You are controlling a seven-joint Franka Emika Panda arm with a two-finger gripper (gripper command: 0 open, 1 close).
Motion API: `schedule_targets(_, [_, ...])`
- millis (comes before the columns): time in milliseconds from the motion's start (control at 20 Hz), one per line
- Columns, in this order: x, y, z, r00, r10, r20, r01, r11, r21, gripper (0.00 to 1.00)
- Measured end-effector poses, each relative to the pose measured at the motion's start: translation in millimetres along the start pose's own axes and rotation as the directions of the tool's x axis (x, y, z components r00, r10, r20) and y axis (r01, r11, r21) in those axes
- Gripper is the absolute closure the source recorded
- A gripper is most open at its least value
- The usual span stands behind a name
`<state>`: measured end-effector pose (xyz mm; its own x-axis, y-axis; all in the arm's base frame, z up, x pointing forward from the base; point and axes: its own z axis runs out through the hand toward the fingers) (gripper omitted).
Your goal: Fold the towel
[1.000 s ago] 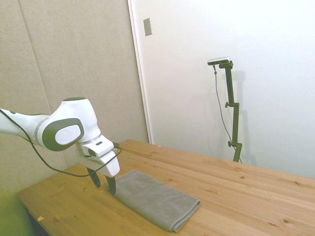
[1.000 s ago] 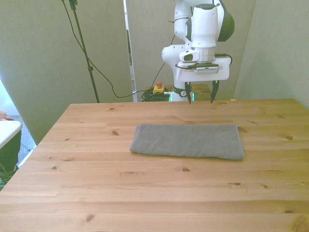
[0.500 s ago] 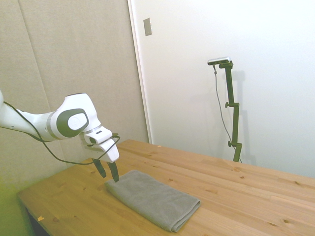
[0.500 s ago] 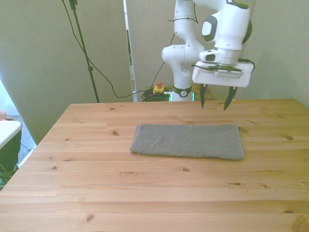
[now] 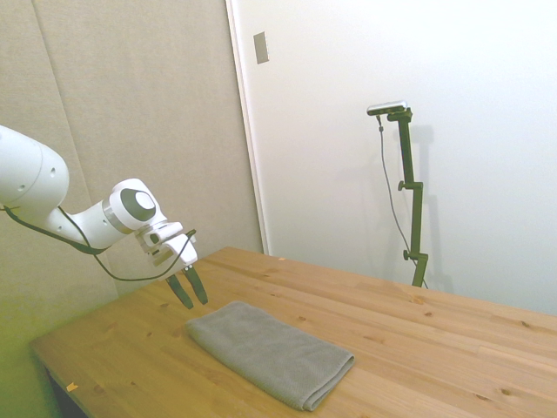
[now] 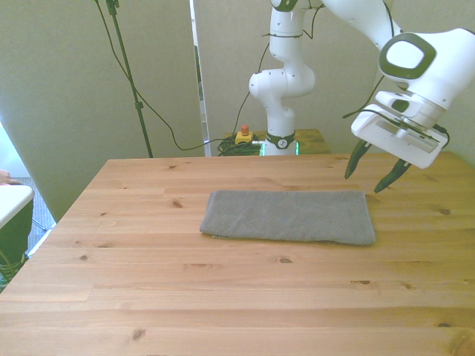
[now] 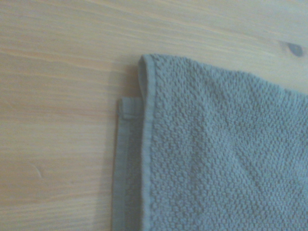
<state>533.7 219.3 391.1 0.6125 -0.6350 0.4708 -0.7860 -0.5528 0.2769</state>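
Note:
The grey towel lies flat on the wooden table, folded into a long layered strip. In the side view the towel stretches toward the near right. My gripper hangs tilted above the towel's end at the front view's right, open and empty, dark fingers spread. In the side view the gripper hovers just above and behind the towel's left corner. The wrist view shows a towel corner up close, with a lower layer's hem sticking out beside the upper one.
The robot's base stands behind the table's far edge, with a small yellow box with a red button and cables beside it. A white object sits at the front view's left edge.
The arm has swung toward the front view's right, carrying the open gripper from behind the towel's middle to above its right end. The gripper has tilted. The towel has not moved.

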Motion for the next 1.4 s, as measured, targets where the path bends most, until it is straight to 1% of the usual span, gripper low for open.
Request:
schedule_targets(150, [-16,-19,4,0.999,-0.015,-0.032,0.013,0.998,-0.057,0.0])
schedule_targets(300, [-25,-34,9,0.998,-0.022,-0.054,0.017,0.996,-0.083,0.0])
schedule_targets(450, [-33,-44,10,0.997,-0.025,-0.072,0.019,0.995,-0.094,0.0])
schedule_targets(700, [-45,-54,17,0.997,-0.034,-0.074,0.027,0.994,-0.103,0.0])
schedule_targets(900, [-45,-57,24,0.997,-0.033,-0.074,0.025,0.993,-0.113,0.0])
schedule_targets(1100, [-35,-55,31,0.997,-0.017,-0.075,0.007,0.992,-0.127,0.0])
schedule_targets(1150, [-33,-55,33,0.997,-0.014,-0.076,0.004,0.991,-0.13,1.0])
schedule_targets(1400, [-22,-51,42,0.997,-0.001,-0.074,-0.01,0.989,-0.146,1.0])
